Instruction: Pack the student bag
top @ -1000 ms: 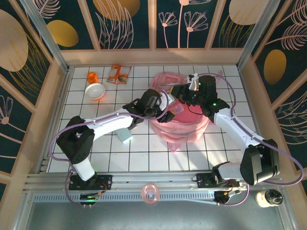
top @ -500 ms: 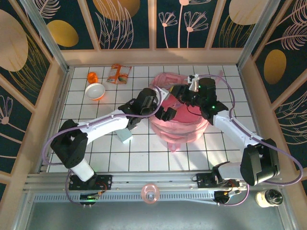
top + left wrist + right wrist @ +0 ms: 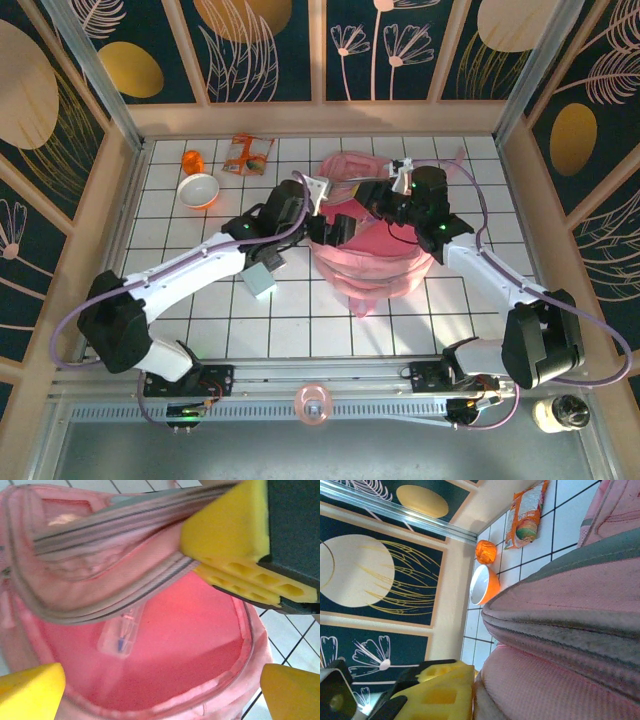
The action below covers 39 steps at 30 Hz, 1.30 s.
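Centre right of the overhead frame: the student bag, a soft pink backpack lying on the white tiled tabletop, main compartment unzipped and gaping. Upper lip of that opening lifted by the right tool, pressed together on the grey zip edge. In the left wrist view, seen as a yellow foam pad clamped on the rim at upper right. Left tool at the bag's left rim, over the mouth, spread wide and holding nothing. Its two yellow fingertips in the bottom corners of its own camera frame, with the bag's interior between them.

Inside, on the pink lining: one small clear item with a blue tip, probably a pen or a pen sleeve, too blurred to name for certain. Nothing else discernible in the visible part of the compartment.

Outside the bag, upper left of the overhead frame: an orange bowl, a small crumpled orange object just behind it, and an orange snack packet to the right. Just left of the bag, beneath the left arm: a pale blue-green block and a small dark grey box.

Judged from this: packing begun but far from finished. One thing in, and likely five left to fetch, assuming all meant for the bag. Zip to be closed afterwards. Open, empty left tool well placed to go for the next item; nearest candidate, the block.
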Each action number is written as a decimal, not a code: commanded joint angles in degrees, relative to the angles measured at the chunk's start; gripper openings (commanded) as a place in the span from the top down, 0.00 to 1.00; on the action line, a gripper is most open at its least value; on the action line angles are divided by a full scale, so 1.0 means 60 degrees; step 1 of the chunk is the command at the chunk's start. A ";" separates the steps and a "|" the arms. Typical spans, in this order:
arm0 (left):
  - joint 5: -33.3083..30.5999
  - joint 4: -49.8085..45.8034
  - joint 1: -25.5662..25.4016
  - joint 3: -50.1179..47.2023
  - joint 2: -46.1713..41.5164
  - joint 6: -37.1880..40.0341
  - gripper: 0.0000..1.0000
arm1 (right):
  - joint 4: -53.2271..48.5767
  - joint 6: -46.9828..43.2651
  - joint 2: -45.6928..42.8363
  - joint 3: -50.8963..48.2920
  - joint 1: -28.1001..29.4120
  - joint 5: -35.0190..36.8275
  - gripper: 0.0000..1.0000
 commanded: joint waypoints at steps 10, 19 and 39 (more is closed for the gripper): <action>-0.0344 -0.3362 0.2624 -0.1571 -0.1786 -0.1546 0.01 | -0.0249 -0.0654 -0.0039 0.0361 0.0450 0.0278 0.83; -0.0608 -0.3442 0.3523 -0.3467 -0.1874 -0.3532 0.01 | -0.1021 -0.1079 -0.0481 0.0316 0.0751 0.0800 0.82; -0.1084 -0.3669 0.3547 -0.3327 -0.0005 -0.4208 0.01 | -0.1278 -0.1259 -0.1001 0.0438 0.0772 0.0956 0.82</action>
